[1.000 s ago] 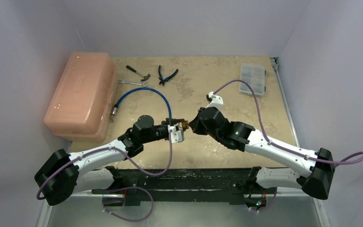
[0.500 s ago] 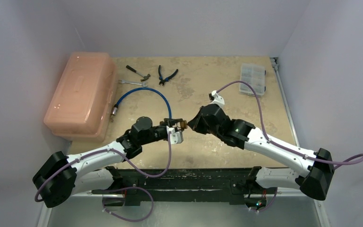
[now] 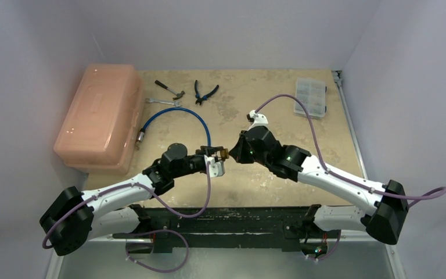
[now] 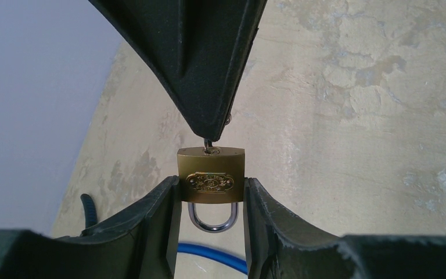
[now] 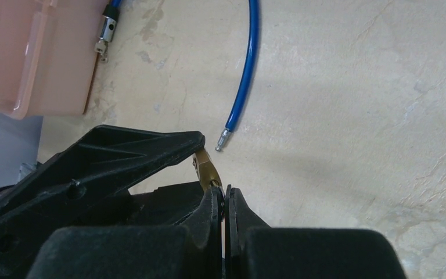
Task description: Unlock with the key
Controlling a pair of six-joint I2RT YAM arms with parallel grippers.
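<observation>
The left pincer grips the padlock by its sides above the middle of the worktop. The right pincer, clenched on the key, appears to have its blade in the keyhole. Twist squarely about the blade's axis, with no sideways bending.

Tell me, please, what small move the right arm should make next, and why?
Probably a gentle twist of the right wrist to turn the key. The right fingers are shut on it and its tip sits in the keyhole of the padlock. The left fingers clamp the brass body, and the shackle looks closed.
</observation>
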